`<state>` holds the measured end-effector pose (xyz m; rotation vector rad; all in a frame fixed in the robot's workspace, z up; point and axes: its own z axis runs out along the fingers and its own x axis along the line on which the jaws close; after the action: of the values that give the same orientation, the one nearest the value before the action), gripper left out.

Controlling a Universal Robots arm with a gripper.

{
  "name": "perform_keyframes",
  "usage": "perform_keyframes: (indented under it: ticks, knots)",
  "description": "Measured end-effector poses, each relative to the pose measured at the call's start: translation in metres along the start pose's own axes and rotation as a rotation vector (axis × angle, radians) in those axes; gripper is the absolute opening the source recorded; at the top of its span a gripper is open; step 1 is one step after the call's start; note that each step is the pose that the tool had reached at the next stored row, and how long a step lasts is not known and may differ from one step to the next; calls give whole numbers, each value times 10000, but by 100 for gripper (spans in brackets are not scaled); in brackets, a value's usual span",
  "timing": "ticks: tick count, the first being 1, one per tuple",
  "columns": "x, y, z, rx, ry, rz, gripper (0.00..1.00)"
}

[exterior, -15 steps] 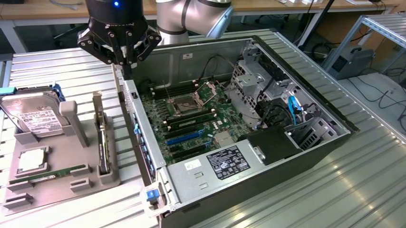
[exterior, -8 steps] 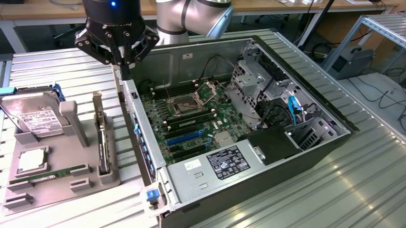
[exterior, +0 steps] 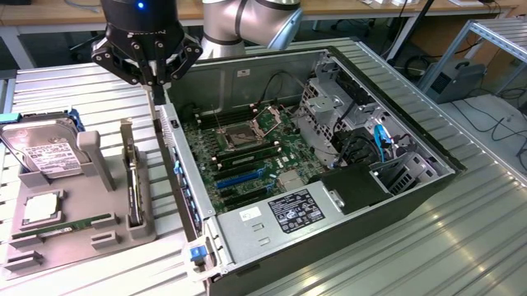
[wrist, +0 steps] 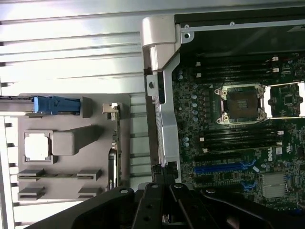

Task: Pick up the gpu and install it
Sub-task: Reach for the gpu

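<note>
Arm vert., gripper (exterior: 155, 87) pts down over case wall (exterior: 169, 132), jaws closed, empty. gpu (exterior: 130, 176) upright in tray (exterior: 49, 246); ext view catches hard drive (exterior: 45, 151).

One open dark computer case (exterior: 411, 192), one grey plastic tray (exterior: 33, 259), one silver hard drive (exterior: 41, 151), one thin dark gpu card (exterior: 131, 185) and one green RAM stick (exterior: 70, 225) are pictured.

Work surface is a ribbed silver aluminium-slat table (exterior: 461, 246), with overhead light glaring off the slats, strongest toward the exterior view's left. Behind it is a light wooden-topped bench with white legs (exterior: 49, 15), dark underneath. At the exterior view's right: a bare aluminium-profile frame (exterior: 498, 37), a grey boxy unit (exterior: 451, 80) and loose black cables (exterior: 504, 126) on a pale grey floor (exterior: 482, 114).
</note>
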<state>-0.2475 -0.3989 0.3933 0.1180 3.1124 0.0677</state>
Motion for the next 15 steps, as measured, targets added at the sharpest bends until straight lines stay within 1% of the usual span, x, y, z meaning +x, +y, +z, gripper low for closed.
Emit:
perform_keyframes:
  ticks: [15]
  knots:
    - [87, -7, -3, 1, 1, -1, 11]
